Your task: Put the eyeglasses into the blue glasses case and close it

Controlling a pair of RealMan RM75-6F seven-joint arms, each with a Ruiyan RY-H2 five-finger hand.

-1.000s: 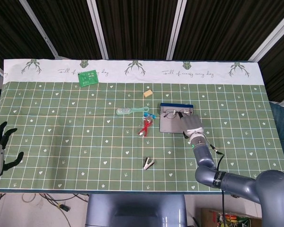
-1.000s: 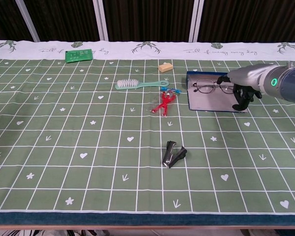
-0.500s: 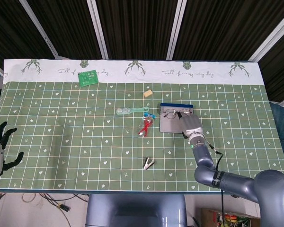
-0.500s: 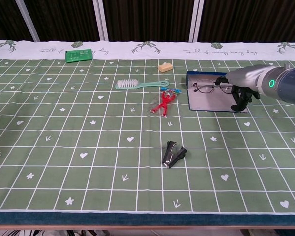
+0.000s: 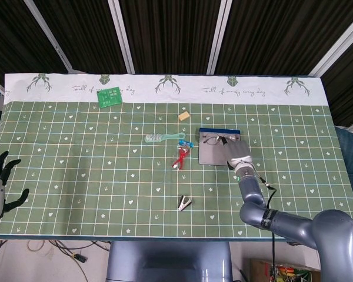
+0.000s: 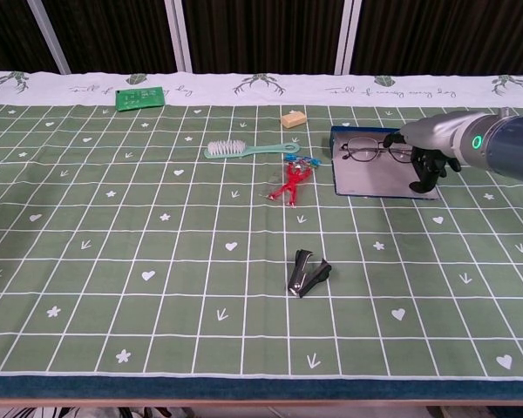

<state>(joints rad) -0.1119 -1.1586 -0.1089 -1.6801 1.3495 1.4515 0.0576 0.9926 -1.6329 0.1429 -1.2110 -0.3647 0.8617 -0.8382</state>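
Blue glasses case (image 6: 375, 178), eyeglasses (image 6: 366, 153) shifted back

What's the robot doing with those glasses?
The robot's right hand is at the right end of the thin-framed eyeglasses, which lie in the open blue glasses case on the green checked tablecloth. Whether it is gripping the frame cannot be told. The case is not closed yet. Its left hand waits at the table's edge, holding nothing. A teal brush, a red toy-like piece and a black staple remover lie untouched nearby.
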